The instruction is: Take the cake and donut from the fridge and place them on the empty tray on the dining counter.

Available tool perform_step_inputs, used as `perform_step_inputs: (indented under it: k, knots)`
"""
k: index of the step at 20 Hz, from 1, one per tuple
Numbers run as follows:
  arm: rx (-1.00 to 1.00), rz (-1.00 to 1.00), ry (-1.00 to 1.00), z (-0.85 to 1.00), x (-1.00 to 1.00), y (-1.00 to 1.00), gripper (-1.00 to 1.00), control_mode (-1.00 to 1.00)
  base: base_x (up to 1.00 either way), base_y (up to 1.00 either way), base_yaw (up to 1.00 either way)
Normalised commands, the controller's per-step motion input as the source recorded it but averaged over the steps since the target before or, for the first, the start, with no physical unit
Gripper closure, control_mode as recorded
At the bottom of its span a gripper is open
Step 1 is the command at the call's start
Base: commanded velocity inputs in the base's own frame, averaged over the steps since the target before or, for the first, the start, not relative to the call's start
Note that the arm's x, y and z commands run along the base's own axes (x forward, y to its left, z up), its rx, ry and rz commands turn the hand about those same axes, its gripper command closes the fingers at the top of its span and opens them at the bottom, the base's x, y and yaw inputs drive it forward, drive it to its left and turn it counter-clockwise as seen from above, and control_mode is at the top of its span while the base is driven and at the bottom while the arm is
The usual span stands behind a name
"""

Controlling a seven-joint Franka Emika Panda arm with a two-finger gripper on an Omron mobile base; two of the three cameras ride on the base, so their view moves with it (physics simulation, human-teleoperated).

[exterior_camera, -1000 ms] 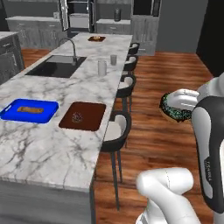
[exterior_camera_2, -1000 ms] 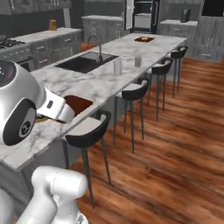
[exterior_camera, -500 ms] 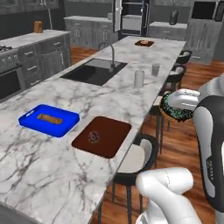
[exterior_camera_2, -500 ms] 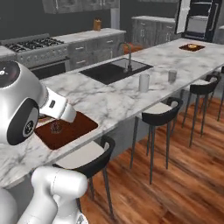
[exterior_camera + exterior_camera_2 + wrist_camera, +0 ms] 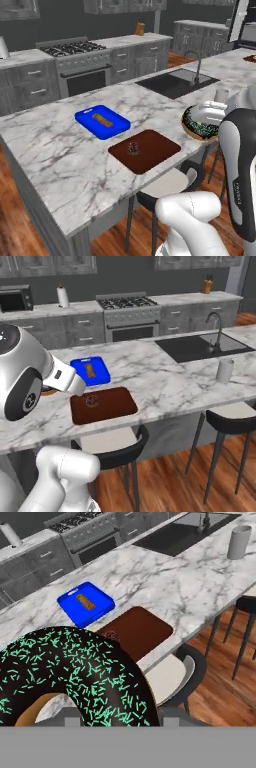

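Donut [image 5: 75,677] sits right up against the hand camera, dark frosting with green sprinkles, tan base at lower left. We see it in the left base view too [image 5: 200,124], held off the near edge of the surface [image 5: 60,155], by the white arm. Hand [image 5: 212,111] is gripping the donut; we cannot make out the fingertips themselves.

Next out, a dark stool with a pale seat [image 5: 172,186] stands at the near edge, just below the tray. Tray [image 5: 144,150], reddish-brown, lies flat on the marble close to that edge. Cake [image 5: 133,148] rests on the tray, toward its left part in the left base view; we see it also in the right base view [image 5: 91,401].

Just beyond the tray, apart from it, a blue tray [image 5: 102,121] carries a brown bar [image 5: 101,119].

Further along the surface, a grey cup [image 5: 224,370] stands upright, with another stool [image 5: 230,421] below it. Past it, a black sink [image 5: 202,347] with faucet is set in the marble.

Far back, wall cabinets and a stove [image 5: 129,317].
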Motion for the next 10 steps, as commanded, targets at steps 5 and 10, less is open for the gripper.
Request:
perform_step_inputs:
  k: [5, 10]
  knots:
    - [0.0, 0.01, 0.02, -0.04, 0.2, -0.03, 1.0, -1.0, 0.8, -0.06, 0.47]
    - [0.0, -0.04, 0.4, -0.74, 1.0, -0.06, 1.0, -1.0, 0.0, 0.0, 0.0]
